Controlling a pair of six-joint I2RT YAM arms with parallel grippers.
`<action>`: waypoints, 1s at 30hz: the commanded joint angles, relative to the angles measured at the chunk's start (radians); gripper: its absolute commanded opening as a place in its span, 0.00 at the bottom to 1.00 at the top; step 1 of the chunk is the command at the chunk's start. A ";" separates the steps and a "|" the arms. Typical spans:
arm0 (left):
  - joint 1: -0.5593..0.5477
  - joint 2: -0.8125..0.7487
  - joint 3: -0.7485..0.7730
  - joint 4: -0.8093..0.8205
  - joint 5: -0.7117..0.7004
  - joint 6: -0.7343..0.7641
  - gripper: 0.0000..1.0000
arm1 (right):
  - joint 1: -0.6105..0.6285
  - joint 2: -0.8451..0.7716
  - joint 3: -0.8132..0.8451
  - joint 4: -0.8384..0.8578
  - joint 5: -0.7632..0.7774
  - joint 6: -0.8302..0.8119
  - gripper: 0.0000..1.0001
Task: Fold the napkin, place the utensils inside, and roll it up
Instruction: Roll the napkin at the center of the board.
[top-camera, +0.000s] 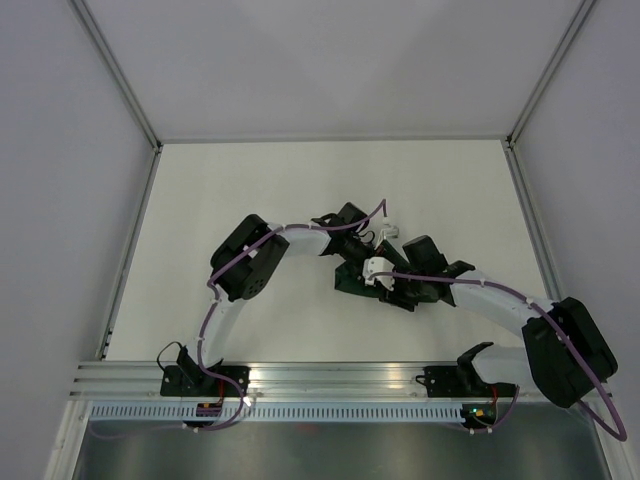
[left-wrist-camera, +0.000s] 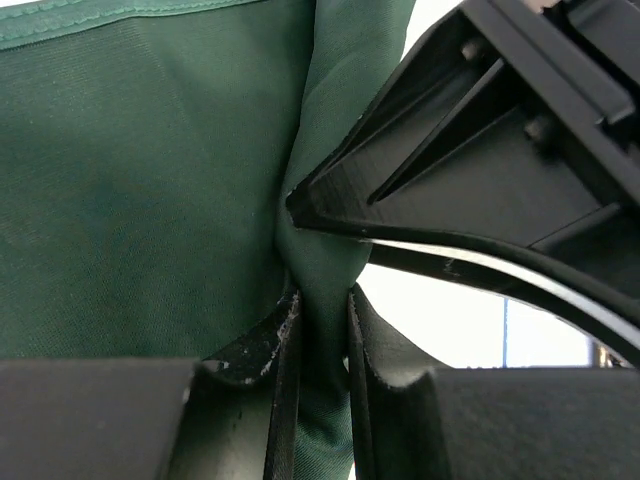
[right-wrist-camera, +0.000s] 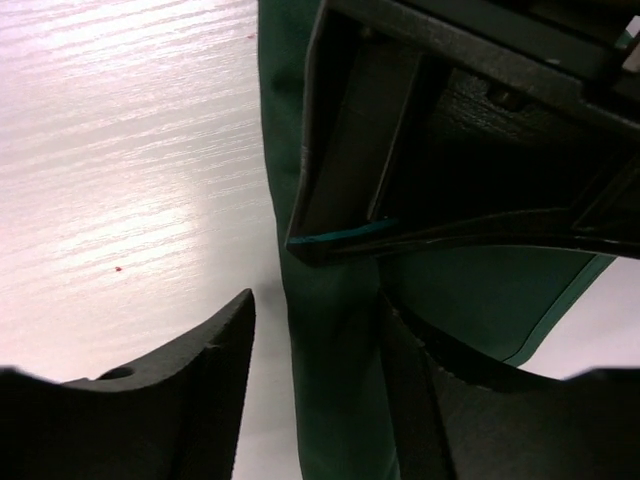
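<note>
So from the top camera, both arms reach in and meet around the middle of the worktop (top-camera: 300, 180), and the napkin (top-camera: 347, 283) is just a small dark bunch tucked under them, with the left pincer (top-camera: 358, 262) coming in from the far left and the right pincer (top-camera: 392, 290) from the right. You can't see the cloth's shape from up there, too much arm in the way. The left wrist cam is way clearer: the left pincer is clamped on a gathered ridge of the green cloth, jaws nearly together with fabric squeezed between, and the rest of the napkin spreads out to the left, hem at the top. On the right wrist cam, the right pincer is spread apart and straddles a narrow band of the napkin. One of its fingers (right-wrist-camera: 215, 380) stands off the cloth with bare worktop showing in the gap, so it isn't gripping anything. As for progress, I'd say it's well along: the fold looks mid-handling rather than a tidy finished one, I can't spot any utensils in any view, so they're most likely already inside, and the rolling looks under way.
</note>
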 joint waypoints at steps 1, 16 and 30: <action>0.000 0.095 -0.035 -0.137 -0.133 0.009 0.02 | 0.008 0.024 -0.013 0.057 0.040 0.015 0.56; 0.054 -0.103 -0.119 0.024 -0.125 -0.111 0.44 | -0.004 0.090 0.024 -0.010 0.029 0.004 0.06; 0.150 -0.489 -0.412 0.391 -0.392 -0.201 0.46 | -0.091 0.369 0.281 -0.315 -0.106 -0.097 0.01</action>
